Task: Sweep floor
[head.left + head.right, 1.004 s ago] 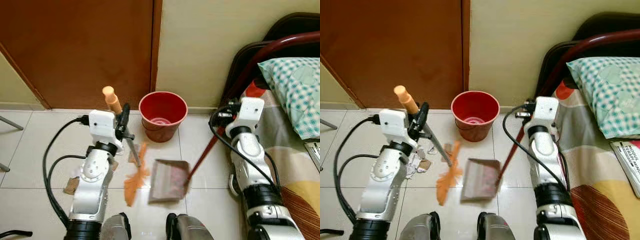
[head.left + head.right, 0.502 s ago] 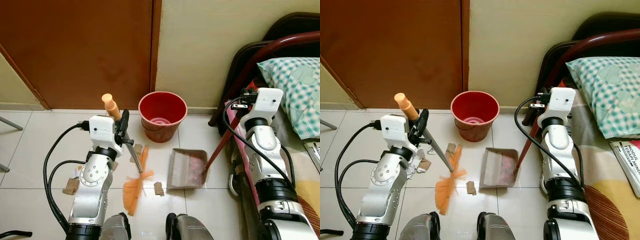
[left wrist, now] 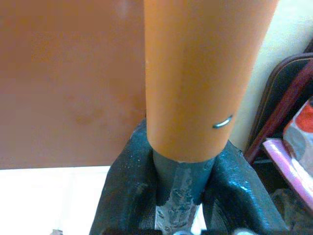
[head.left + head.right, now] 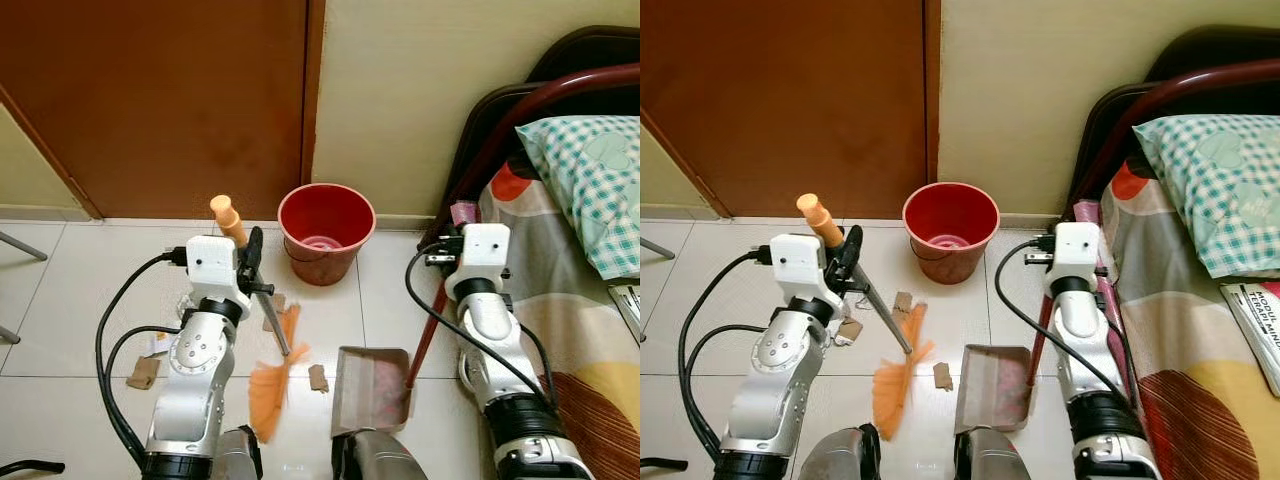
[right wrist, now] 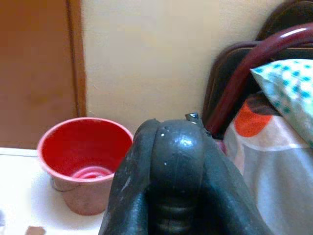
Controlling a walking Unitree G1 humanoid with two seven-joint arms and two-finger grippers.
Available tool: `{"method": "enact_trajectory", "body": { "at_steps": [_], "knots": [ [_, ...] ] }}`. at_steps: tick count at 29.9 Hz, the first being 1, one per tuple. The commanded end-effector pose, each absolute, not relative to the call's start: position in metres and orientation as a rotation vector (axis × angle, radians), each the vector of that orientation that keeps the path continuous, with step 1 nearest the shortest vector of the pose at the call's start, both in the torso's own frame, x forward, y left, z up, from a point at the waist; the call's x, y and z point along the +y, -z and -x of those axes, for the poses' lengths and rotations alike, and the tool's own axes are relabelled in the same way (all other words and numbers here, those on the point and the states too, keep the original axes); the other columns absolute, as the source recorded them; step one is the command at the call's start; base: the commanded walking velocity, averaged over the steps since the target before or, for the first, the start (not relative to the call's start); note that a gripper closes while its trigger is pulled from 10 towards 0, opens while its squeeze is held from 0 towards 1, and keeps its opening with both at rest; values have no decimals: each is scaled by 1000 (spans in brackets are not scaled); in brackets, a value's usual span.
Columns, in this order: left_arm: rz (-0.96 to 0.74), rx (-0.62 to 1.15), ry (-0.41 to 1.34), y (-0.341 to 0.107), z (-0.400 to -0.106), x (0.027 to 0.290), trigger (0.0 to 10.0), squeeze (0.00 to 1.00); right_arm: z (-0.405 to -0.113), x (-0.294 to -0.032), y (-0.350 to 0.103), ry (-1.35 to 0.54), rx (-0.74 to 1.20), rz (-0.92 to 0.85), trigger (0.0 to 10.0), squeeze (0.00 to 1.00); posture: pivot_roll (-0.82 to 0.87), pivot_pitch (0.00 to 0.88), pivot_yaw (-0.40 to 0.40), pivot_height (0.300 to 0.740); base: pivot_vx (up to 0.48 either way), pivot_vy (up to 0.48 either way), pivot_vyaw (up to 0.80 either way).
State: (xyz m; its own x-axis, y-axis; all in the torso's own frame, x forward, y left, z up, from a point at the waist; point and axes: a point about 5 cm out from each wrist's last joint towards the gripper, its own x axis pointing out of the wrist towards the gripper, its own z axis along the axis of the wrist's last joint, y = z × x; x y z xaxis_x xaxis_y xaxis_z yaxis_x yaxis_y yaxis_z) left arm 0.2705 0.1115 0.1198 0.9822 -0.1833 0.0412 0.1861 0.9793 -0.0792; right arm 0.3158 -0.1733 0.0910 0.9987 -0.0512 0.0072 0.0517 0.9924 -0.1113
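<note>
Left gripper (image 4: 250,268) clamped on orange broom (image 4: 268,385), bristles on tile beside cardboard scrap (image 4: 318,377); right gripper (image 5: 172,161) closed around dustpan (image 4: 370,388) handle, pan on floor below red bucket (image 4: 325,230).

Ahead of me the red bucket (image 4: 325,244) stands against the wall (image 4: 420,90), with bare tile (image 4: 80,300) open to its left as far as the brown door (image 4: 160,100). On my right the bed (image 4: 575,300) and its dark frame (image 4: 480,160) close off that side. Low between my arms, the dustpan (image 4: 372,388), the orange broom head (image 4: 268,385) and cardboard scraps (image 4: 318,377) crowd the floor.
</note>
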Motion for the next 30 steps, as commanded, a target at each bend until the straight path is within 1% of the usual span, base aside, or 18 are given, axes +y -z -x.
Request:
{"method": "enact_trajectory", "body": {
  "at_steps": [1, 6, 7, 8, 14, 16, 18, 24, 26, 30],
  "knots": [
    [121, -32, 222, -123, -270, 100, 10000, 0, -315, -170, -92, 46, -23, 116, 10000, 0, -3, 127, -46, 740, 0, 0, 0],
    [164, -46, 226, -129, -276, 94, 10000, 0, -315, -165, -91, 46, -16, 87, 10000, 0, -2, 129, -46, 740, 0, 0, 0],
    [196, -52, 222, -133, -279, 92, 10000, 0, -316, -162, -91, 47, -17, 77, 10000, 0, -2, 129, -46, 740, 0, 0, 0],
    [271, -62, 202, -142, -287, 88, 10000, 0, -318, -158, -91, 50, -16, 58, 10000, 0, -5, 126, -46, 740, 0, 0, 0],
    [369, -72, 165, -152, -295, 88, 10000, 0, -320, -155, -91, 50, -12, 47, 10000, 0, -5, 127, -48, 740, 0, 0, 0],
    [492, -73, 98, -161, -306, 95, 10000, 0, -321, -153, -90, 46, -6, 43, 10000, 0, -5, 127, -48, 740, 0, 0, 0],
    [534, -73, 77, -164, -309, 98, 10000, 0, -321, -152, -89, 45, -3, 43, 10000, 0, -5, 127, -48, 740, 0, 0, 0],
    [556, -89, 29, -171, -319, 113, 10000, 0, -322, -153, -88, 52, 4, 35, 10000, 0, -5, 127, -48, 740, 0, 0, 0],
    [509, -121, 10, -177, -323, 125, 10000, 0, -321, -156, -88, 58, 5, 34, 10000, 0, -5, 127, -48, 740, 0, 0, 0],
    [448, -156, -6, -183, -325, 139, 10000, 0, -318, -164, -88, 73, 4, 41, 10000, 0, 3, 129, -48, 740, 0, 0, 0]
  ]
}}
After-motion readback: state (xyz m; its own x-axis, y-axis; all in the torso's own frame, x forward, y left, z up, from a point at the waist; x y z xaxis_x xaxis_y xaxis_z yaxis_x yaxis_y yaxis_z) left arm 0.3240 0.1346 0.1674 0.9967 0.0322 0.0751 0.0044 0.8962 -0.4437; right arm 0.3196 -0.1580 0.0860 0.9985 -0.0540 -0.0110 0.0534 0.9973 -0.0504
